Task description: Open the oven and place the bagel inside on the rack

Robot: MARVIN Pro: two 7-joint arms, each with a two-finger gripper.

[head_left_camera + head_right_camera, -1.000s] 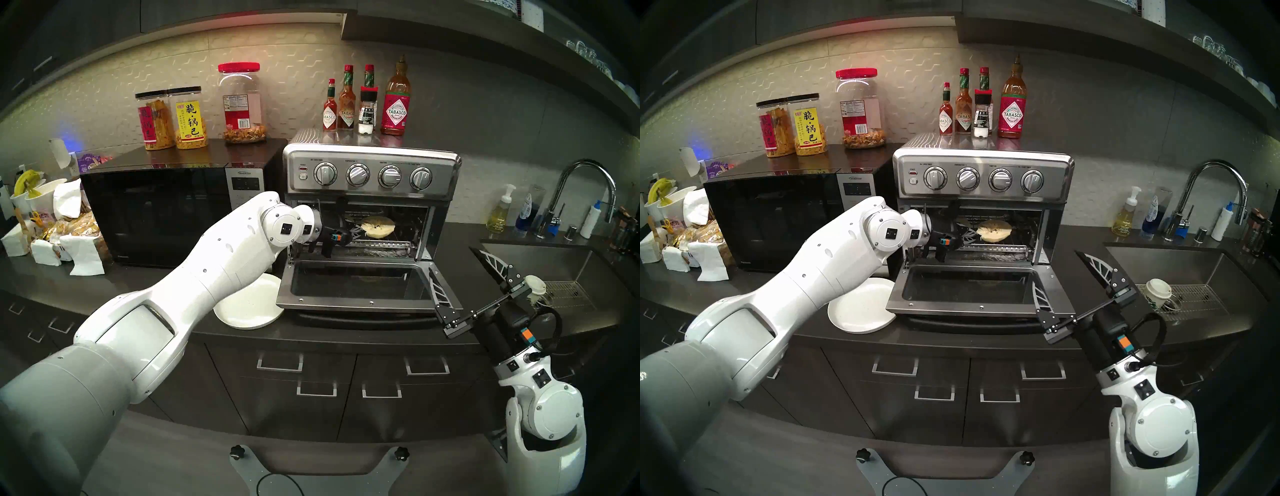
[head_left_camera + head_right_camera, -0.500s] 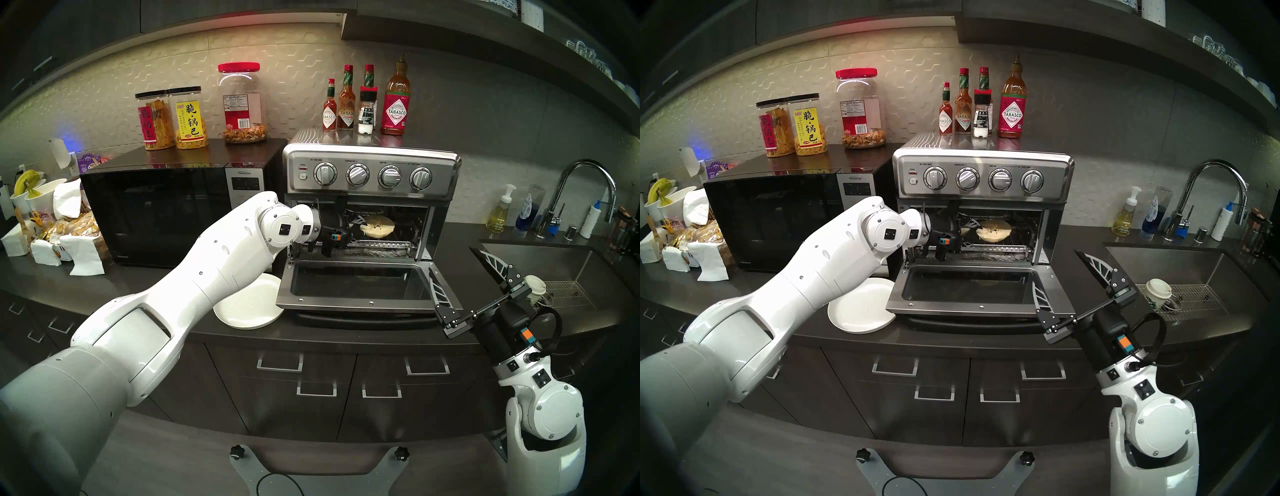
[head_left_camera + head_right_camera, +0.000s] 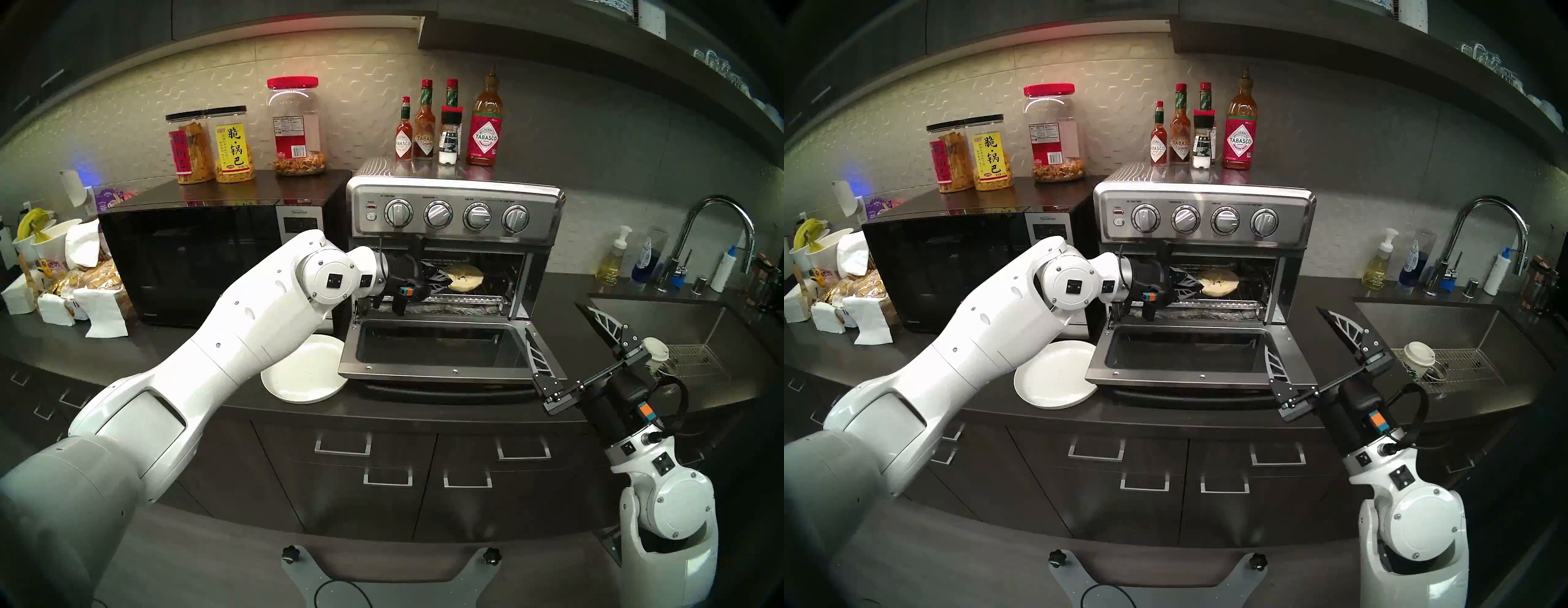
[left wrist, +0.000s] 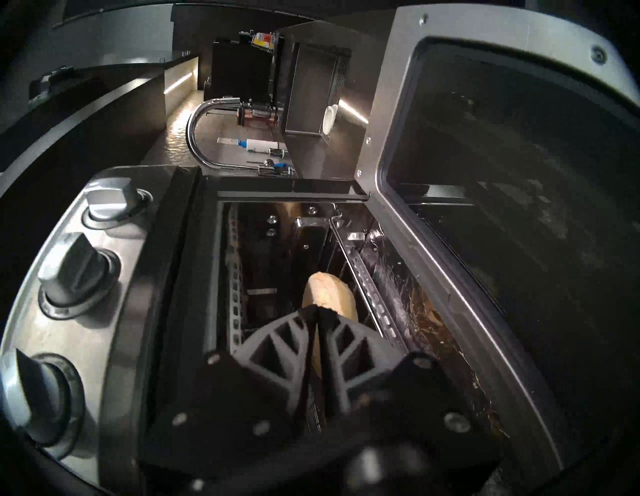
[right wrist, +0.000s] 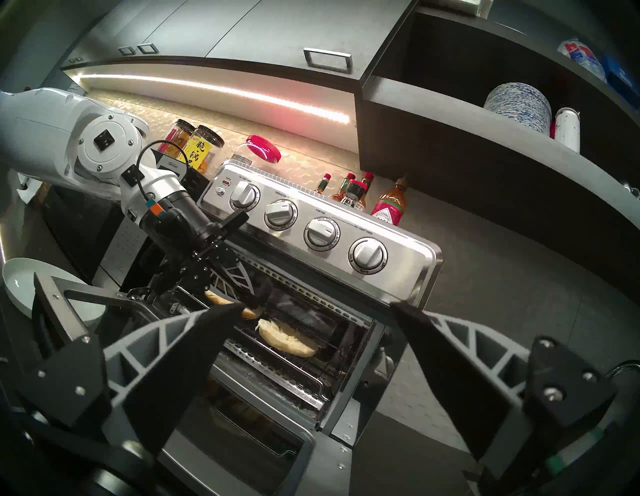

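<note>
Bagel [image 3: 466,278] is in, folks: it sits inside the toaster oven [image 3: 456,191], lying flat on the wire rack [image 5: 346,341] above the foil-lined tray [image 3: 449,308], with the glass door [image 3: 437,348] dropped fully open. Count them in the right wrist view: two halves, one in the open at mid-rack [image 5: 287,337], the other [image 5: 225,300] tucked partly under the left gripper [image 4: 317,311]. That gripper reaches in level from the oven's left side, jaws drawn almost together, tips meeting. A pale sliver shows in the slit between them, though from this dim angle I can't say whether they nip a half's edge or merely close in front of it. The key line is this: the mid-rack half lies just beyond those tips, deeper in and toward the robot's right, its flat face level with the wires. The left arm is by far the nearer. The right gripper [image 3: 551,316] hangs well outside by the door's right corner, jaws spread wide, empty. One oven, one rack, one bare white plate [image 3: 305,373], two grippers.
</note>
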